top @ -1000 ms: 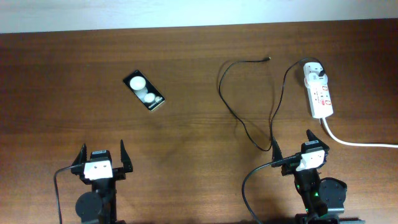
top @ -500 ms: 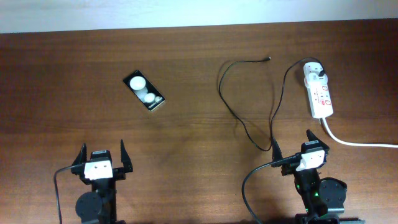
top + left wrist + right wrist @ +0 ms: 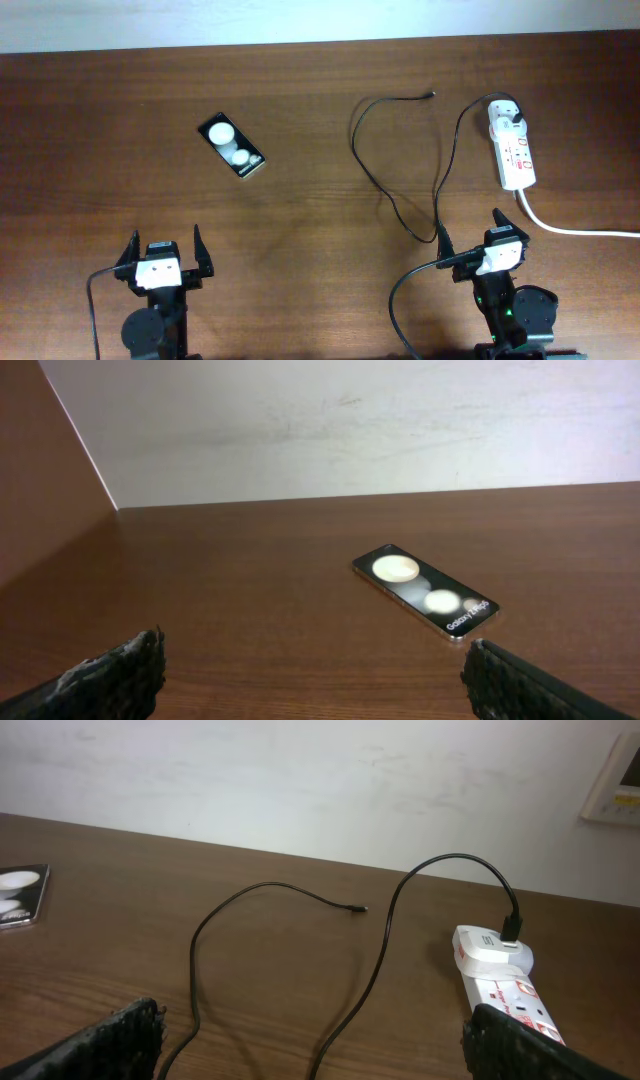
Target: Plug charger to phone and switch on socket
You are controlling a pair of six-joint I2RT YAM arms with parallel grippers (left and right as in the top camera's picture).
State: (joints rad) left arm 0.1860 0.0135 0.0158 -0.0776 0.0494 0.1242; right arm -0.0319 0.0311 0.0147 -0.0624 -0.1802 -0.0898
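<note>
Diagonal on the table: phone (image 3: 232, 146), text end near-right. Pointing right: charger (image 3: 352, 130) tip. Lengthwise near-to-far: socket (image 3: 512, 148). Spread wide, empty: 2 grippers, left (image 3: 164, 252), right (image 3: 469, 232).

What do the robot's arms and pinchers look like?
The arms are black. The left gripper and right gripper each have two pointy black fingers with a white block between them. A thin black wire loops out beside each arm. The right arm has a tiny green light. Up close, the fingers look rough and dark.
</note>
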